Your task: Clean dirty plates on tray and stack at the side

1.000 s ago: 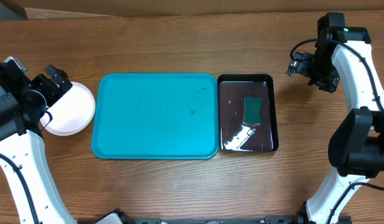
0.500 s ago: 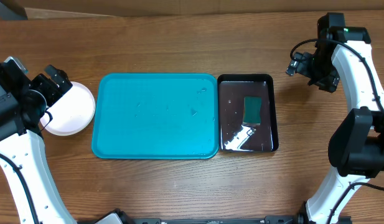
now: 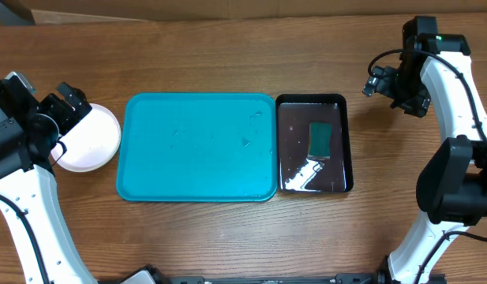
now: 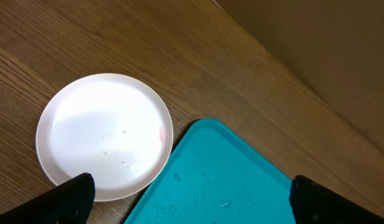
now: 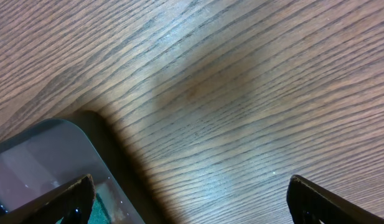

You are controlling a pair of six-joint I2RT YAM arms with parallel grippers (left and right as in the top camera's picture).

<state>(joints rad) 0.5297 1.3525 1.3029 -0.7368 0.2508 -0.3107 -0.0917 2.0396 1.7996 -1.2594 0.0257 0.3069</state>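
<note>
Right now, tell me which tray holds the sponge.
The small black tray, with the green sponge in it; the large turquoise tray holds none.

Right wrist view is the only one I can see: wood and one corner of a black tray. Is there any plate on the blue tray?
Observer: No. The turquoise tray carries no plate, only a few drops of water.
Operator: Then where is a plate?
Observer: A white plate lies on the table, close beside the tray's left end and not on it. I see only its top, so I cannot tell whether others lie under it.
Operator: What does the other arm do?
Observer: The left gripper is open and holds nothing. It hangs above the plate's rim.
</note>
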